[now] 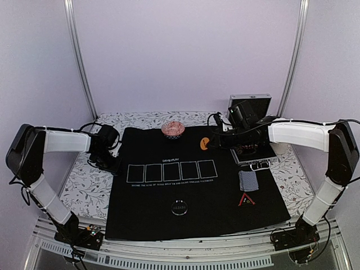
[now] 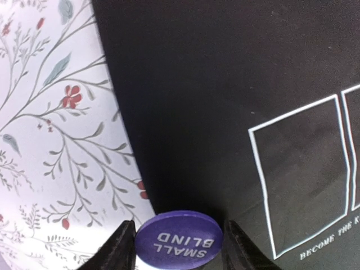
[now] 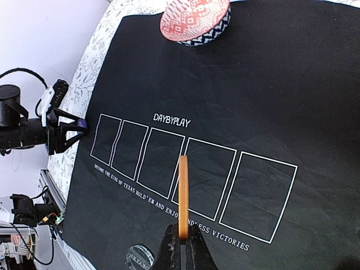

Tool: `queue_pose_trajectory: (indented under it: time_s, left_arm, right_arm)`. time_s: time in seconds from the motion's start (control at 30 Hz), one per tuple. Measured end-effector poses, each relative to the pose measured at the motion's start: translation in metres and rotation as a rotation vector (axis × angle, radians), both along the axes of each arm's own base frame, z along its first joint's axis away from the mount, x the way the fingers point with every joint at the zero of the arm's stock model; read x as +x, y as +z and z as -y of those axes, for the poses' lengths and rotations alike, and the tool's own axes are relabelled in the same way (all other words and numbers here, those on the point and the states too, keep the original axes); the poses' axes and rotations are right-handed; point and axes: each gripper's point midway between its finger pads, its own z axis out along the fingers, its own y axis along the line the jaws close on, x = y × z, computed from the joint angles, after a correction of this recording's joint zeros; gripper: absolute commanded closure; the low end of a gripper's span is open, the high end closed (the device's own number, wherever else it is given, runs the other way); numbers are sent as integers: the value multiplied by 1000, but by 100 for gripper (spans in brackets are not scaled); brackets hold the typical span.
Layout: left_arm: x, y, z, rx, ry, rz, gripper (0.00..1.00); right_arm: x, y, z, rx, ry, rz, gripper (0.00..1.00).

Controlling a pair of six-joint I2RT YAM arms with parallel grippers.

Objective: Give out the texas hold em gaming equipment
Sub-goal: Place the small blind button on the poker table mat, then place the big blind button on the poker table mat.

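Note:
My left gripper (image 1: 112, 163) is at the left edge of the black mat (image 1: 169, 230), low over it. It is shut on a round blue button marked SMALL BLIND (image 2: 179, 242), held flat by its rim between the fingers (image 2: 119, 249). My right gripper (image 3: 183, 241) is shut on a round orange button (image 3: 183, 194), held on edge above the mat's row of white rectangles; it also shows in the top view (image 1: 206, 143). Blue-grey-backed cards (image 1: 248, 180) and a red-edged black triangle (image 1: 246, 199) lie on the mat's right side. A round black button (image 1: 179, 207) lies near the mat's front.
A red patterned bowl (image 1: 173, 130) stands at the mat's far edge. The open silver case (image 1: 251, 102) is at the back right, behind my right arm. The floral tablecloth (image 2: 50, 140) borders the mat on the left.

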Motion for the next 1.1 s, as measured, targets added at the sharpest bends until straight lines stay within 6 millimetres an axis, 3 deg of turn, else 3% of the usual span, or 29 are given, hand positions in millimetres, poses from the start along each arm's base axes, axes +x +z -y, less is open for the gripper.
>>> queue_pose_trajectory:
  time_s: [0.3,0.47,0.7,0.9,1.0,1.1]
  left_arm:
    - [-3,3,18,-95,-44,-23,35]
    - [-4,9,26,-137,-67,-18,16]
    - [0,26,27,-153,-71,35,12]
    - [7,70,33,-209,-92,168,12]
    - [11,95,37,-246,-105,251,12]
    - [13,106,40,-261,-113,289,12]
  right_arm:
    - [7,8,-18,54,46,3,98]
    - [26,5,-36,81,62,4,98]
    - [55,-13,-67,128,76,-22,98]
    - [86,-33,-84,204,55,-60,98]
    - [94,-47,-74,238,3,-103,98]
    - [105,-61,-62,250,-54,-141,98]
